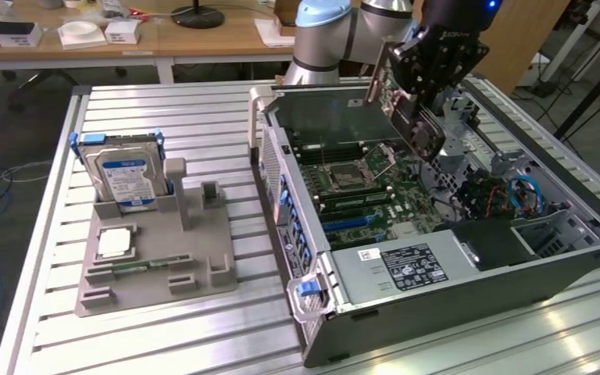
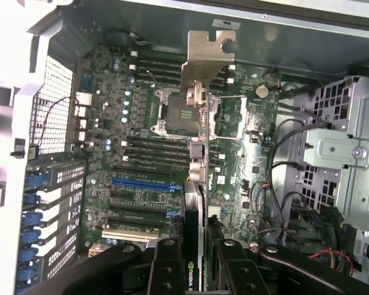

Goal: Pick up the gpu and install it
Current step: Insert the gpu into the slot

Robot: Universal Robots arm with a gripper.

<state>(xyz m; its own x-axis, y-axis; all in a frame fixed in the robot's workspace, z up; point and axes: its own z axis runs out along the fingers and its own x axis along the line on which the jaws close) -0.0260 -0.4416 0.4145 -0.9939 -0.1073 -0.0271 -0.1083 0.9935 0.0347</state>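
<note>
Gripping the gpu (image 1: 392,90) firmly with the gripper (image 1: 430,78), jaws partway closed on the card's two faces. Hanging above the open computer case (image 1: 550,266), over the motherboard (image 2: 141,203) inside it. Held tilted, not yet seated in the case. Looking thin and edge-on from the wrist: green board, black cooler, silver bracket at one end.

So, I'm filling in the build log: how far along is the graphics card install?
Done: the card is picked up, clamped in the jaws. In hand: it hangs edge-on over the motherboard of the open computer case. Left: seating it; its edge is in no slot yet, and the blue slot stands bare.
</note>
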